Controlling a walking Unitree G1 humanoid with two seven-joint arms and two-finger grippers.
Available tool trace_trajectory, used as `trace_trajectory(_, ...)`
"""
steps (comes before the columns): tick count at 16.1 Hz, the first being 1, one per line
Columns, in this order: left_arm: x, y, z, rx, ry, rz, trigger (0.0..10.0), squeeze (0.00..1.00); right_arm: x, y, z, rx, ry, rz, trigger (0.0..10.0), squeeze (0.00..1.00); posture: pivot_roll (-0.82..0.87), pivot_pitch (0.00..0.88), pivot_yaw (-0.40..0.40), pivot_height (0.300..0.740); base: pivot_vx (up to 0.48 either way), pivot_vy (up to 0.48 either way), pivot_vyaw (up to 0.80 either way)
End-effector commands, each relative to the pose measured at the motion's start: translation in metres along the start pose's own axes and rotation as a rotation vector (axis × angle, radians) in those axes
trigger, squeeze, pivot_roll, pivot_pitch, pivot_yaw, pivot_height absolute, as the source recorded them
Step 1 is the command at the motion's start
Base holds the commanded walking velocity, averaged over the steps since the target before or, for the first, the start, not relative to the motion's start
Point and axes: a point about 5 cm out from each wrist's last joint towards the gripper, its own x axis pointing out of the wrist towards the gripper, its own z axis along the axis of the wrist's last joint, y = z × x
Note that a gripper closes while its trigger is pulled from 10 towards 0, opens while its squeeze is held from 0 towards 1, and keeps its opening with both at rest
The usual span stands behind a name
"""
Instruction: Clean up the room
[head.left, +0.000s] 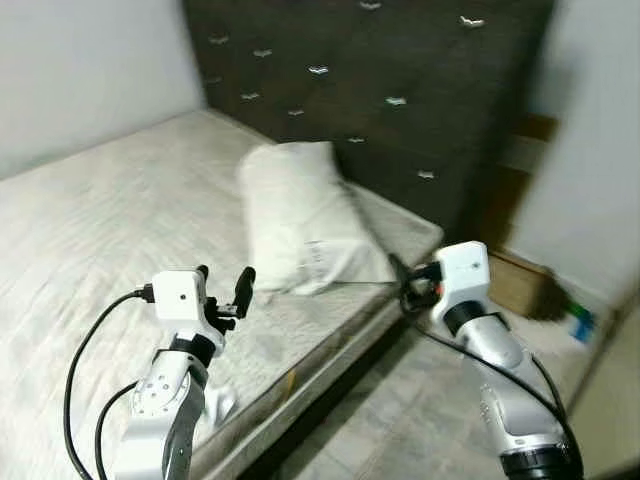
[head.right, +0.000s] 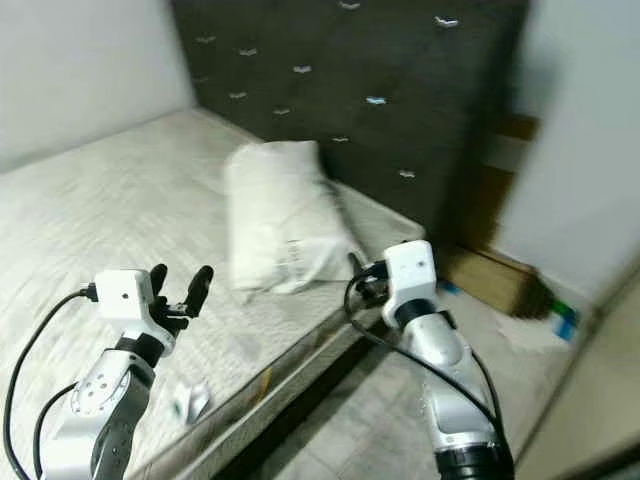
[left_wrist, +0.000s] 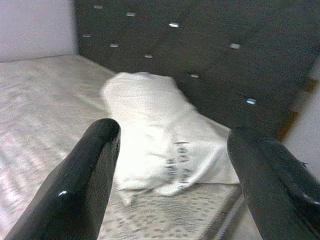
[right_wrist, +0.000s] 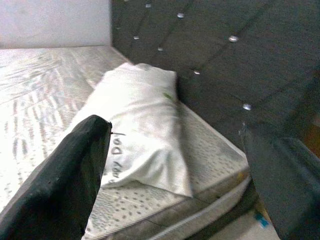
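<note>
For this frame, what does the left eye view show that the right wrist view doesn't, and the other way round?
Left eye view's extras: the left pincer over the mattress edge, the right pincer seen from outside, a brown box and a blue item on the floor. Right wrist view's extras: dark lettering on the pillow, framed by its spread fingers. Shared: pillow, mattress, tufted headboard.
</note>
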Motion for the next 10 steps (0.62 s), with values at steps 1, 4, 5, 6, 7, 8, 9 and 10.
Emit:
trace_trajectory(1, -0.003, 0.0055, 0.0001, 0.016, 0.001, 0.023, 10.0, 0.0, 0.0045, 0.0103, 0.008, 0.004, -0.031, 0.04, 10.0, 0.0, 0.03, 0.011, -0.022, 0.74, 0.0, 0.0, 0.8)
trace_trajectory(4, -0.0023, 0.0045, -0.0003, 0.013, 0.001, 0.022, 10.0, 0.0, 0.0045, 0.0117, 0.0081, 0.006, -0.032, 0.045, 10.0, 0.0, 0.03, 0.014, -0.02, 0.74, 0.0, 0.0, 0.8)
trace_trajectory(5, -0.0023, 0.0046, -0.0004, 0.014, 0.002, 0.022, 10.0, 0.0, 0.0042, 0.0118, 0.0079, 0.006, -0.032, 0.046, 10.0, 0.0, 0.03, 0.014, -0.02, 0.74, 0.0, 0.0, 0.8)
trace_trajectory(6, -0.0023, 0.0046, -0.0004, 0.014, 0.002, 0.023, 10.0, 0.0, 0.004, 0.0119, 0.0078, 0.007, -0.032, 0.047, 10.0, 0.0, 0.03, 0.014, -0.02, 0.74, 0.0, 0.0, 0.8)
trace_trajectory(7, -0.0018, 0.0044, -0.0005, 0.016, 0.003, 0.022, 10.0, 0.0, 0.0034, 0.0129, 0.0078, 0.007, -0.033, 0.051, 10.0, 0.0, 0.03, 0.014, -0.018, 0.74, 0.0, 0.0, 0.8)
trace_trajectory(8, -0.0017, 0.0044, -0.0005, 0.016, 0.003, 0.021, 10.0, 0.0, 0.0035, 0.0131, 0.0079, 0.008, -0.033, 0.051, 10.0, 0.0, 0.03, 0.015, -0.018, 0.74, 0.0, 0.0, 0.8)
trace_trajectory(9, -0.0014, 0.004, -0.0005, 0.016, 0.003, 0.02, 10.0, 0.0, 0.0033, 0.0135, 0.0081, 0.007, -0.034, 0.053, 10.0, 0.0, 0.03, 0.014, -0.018, 0.74, 0.0, 0.0, 0.8)
trace_trajectory(10, -0.0012, 0.0037, -0.0006, 0.015, 0.003, 0.019, 10.0, 0.0, 0.0032, 0.0135, 0.0081, 0.007, -0.034, 0.054, 10.0, 0.0, 0.03, 0.014, -0.018, 0.74, 0.0, 0.0, 0.8)
